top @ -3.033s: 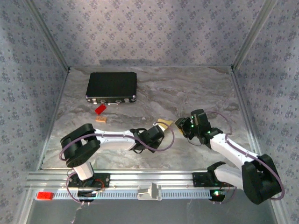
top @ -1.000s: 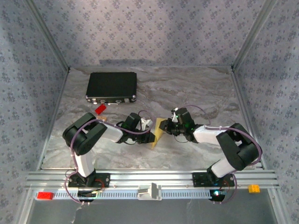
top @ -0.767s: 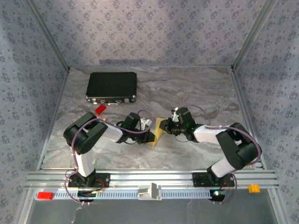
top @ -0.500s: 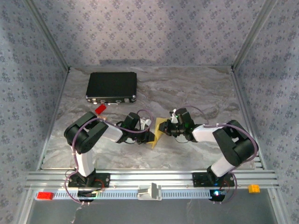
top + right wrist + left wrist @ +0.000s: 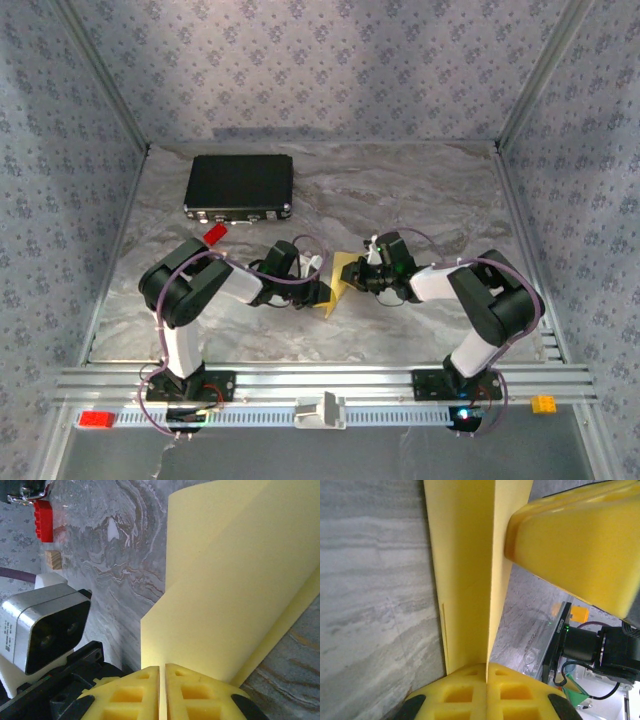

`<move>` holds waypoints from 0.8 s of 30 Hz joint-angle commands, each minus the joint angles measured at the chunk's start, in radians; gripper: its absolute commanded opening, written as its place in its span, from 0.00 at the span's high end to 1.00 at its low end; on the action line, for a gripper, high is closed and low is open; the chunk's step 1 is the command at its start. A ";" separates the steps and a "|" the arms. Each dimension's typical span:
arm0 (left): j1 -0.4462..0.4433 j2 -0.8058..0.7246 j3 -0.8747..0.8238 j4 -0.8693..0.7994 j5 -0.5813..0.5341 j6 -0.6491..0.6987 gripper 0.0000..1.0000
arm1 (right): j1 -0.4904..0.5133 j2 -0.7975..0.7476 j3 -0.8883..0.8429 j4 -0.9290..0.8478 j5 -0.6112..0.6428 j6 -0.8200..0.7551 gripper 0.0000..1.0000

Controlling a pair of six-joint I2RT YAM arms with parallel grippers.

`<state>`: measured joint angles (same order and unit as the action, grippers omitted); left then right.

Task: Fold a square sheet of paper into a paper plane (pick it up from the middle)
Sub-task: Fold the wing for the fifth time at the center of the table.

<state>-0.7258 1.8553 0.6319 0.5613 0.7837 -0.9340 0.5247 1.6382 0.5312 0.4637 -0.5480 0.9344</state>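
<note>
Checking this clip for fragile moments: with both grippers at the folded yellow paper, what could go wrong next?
1. The left gripper, shut on the paper, and right gripper, still slightly open, are close together. Pulling apart could tear it, or the fingers could bump.
2. In the left wrist view the folded layers look slightly offset, so the crease may set crooked.
</note>
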 commanded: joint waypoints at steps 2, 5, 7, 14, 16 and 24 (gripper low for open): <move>-0.011 0.067 0.011 -0.035 -0.062 0.013 1.00 | 0.002 -0.007 0.017 0.018 -0.029 -0.007 0.87; -0.011 0.069 0.012 -0.038 -0.063 0.014 1.00 | 0.020 -0.005 0.030 0.007 -0.033 -0.025 0.87; -0.011 0.071 0.014 -0.040 -0.062 0.014 1.00 | 0.028 0.011 0.042 -0.011 -0.034 -0.029 0.87; -0.011 0.074 0.012 -0.044 -0.064 0.014 1.00 | 0.020 0.044 0.055 -0.047 0.010 -0.031 0.88; -0.011 0.075 0.014 -0.046 -0.064 0.015 1.00 | 0.014 0.049 0.055 -0.051 0.015 -0.034 0.88; -0.011 0.073 0.015 -0.060 -0.062 0.023 1.00 | 0.000 0.067 0.052 -0.034 0.007 -0.037 0.88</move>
<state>-0.7197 1.8664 0.6388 0.5610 0.8051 -0.9367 0.5323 1.6852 0.5674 0.4454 -0.5541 0.9222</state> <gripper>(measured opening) 0.045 0.119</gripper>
